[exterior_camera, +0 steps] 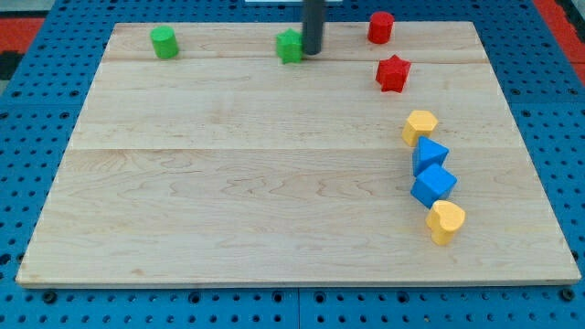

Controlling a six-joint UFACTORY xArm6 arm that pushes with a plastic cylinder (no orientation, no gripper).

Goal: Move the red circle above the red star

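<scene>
Pale wooden board point(228, 183), blue pegboard surround point(27, 128)

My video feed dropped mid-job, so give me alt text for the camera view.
My tip rests beside the green block at the board's top edge, left of the red circle, which already sits just above the red star. Another green block lies top left; two yellow and two blue blocks line the view's right.
</scene>
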